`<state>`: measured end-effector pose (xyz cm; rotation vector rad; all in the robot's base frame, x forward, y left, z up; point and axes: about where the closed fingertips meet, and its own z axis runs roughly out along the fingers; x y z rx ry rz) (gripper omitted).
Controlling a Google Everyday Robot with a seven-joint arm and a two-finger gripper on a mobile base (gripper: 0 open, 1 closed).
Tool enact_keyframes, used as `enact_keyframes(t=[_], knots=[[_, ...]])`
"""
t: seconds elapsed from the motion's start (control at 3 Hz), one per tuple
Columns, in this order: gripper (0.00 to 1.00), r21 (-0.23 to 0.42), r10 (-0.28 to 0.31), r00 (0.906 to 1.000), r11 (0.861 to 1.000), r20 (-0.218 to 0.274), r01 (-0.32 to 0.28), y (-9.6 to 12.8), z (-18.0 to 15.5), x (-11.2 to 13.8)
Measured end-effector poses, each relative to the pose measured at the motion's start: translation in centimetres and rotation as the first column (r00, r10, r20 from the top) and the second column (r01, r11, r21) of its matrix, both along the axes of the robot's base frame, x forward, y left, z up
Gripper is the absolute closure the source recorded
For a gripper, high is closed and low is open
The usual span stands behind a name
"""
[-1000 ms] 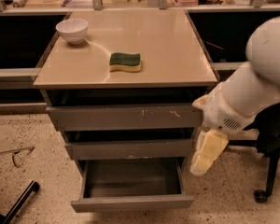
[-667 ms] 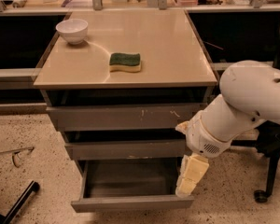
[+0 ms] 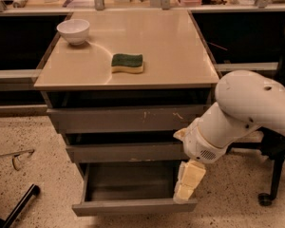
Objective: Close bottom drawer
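One second of travel has brought the end effector [image 3: 188,183] down and leftward to the right front corner of the bottom drawer [image 3: 128,206], seemingly touching its front, gripper fully open, nothing visibly held; the drawer stands pulled out, so a closing push appears imminent.

Bottom drawer [image 3: 133,206] sticks out below two upper drawers [image 3: 128,120], gripper [image 3: 189,183] at its right front corner; bowl [image 3: 73,31] back-left, sponge [image 3: 127,62] mid on cabinet top [image 3: 175,46].
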<state>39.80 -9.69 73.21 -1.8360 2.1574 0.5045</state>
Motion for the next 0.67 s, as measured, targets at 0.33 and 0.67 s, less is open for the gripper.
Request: enact_keyframes(t=[0.33, 0.67], knots=[[0.00, 0.005, 0.036, 0.9972, 0.999, -0.065, -0.036, 2.5, -7.2, -0.2], [0.00, 0.028, 0.050, 0.9909, 0.999, -0.125, -0.047, 4.7, -16.1, -0.6]])
